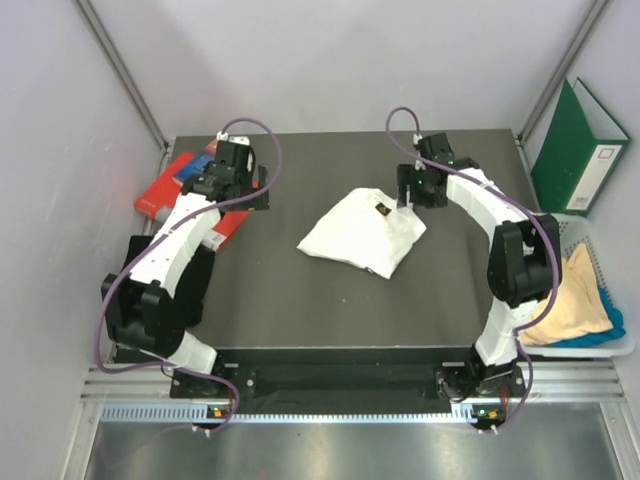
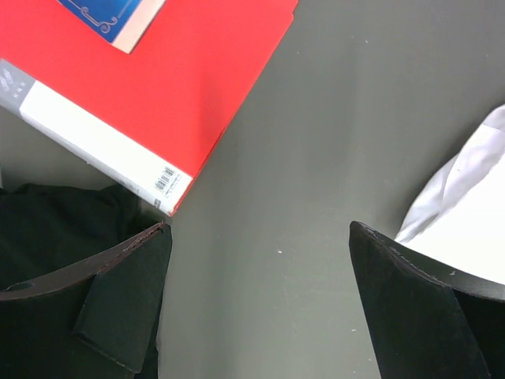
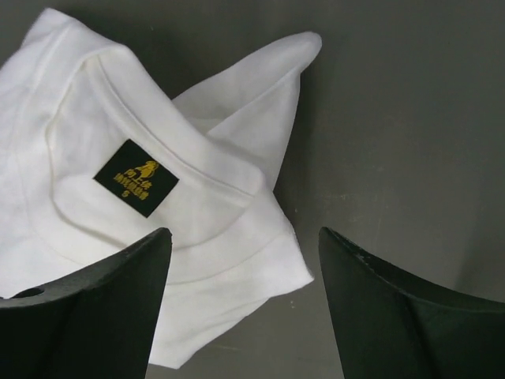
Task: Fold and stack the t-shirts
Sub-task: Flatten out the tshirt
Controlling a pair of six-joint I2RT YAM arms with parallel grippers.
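The white t-shirt (image 1: 362, 232) lies loosely bunched near the middle of the dark table (image 1: 300, 300). Inside its neck is a black label (image 3: 136, 178) with a gold figure above gold lettering too small to read. At its 2 o'clock the right gripper (image 3: 245, 308) hovers over the collar edge, fingers spread and grasping nothing. At its 10 o'clock the left gripper (image 2: 268, 308) hangs over bare table, also released and empty. Just beyond, at 9 to 10 o'clock, a red book (image 2: 158, 79) shows a barcode (image 2: 166, 181) on its white spine, with a blue book (image 2: 110, 16) on top, cut off by the frame. A black cloth (image 2: 55, 213) touches the red book's corner, mostly hidden behind the left finger. At 4 o'clock, off the table, a white basket (image 1: 600, 345) holds a pale yellow t-shirt (image 1: 575, 300) and a blue cloth (image 1: 610, 325), partly screened by the right arm. A green binder (image 1: 580, 145) leans at 2 o'clock, its spine label unreadable.
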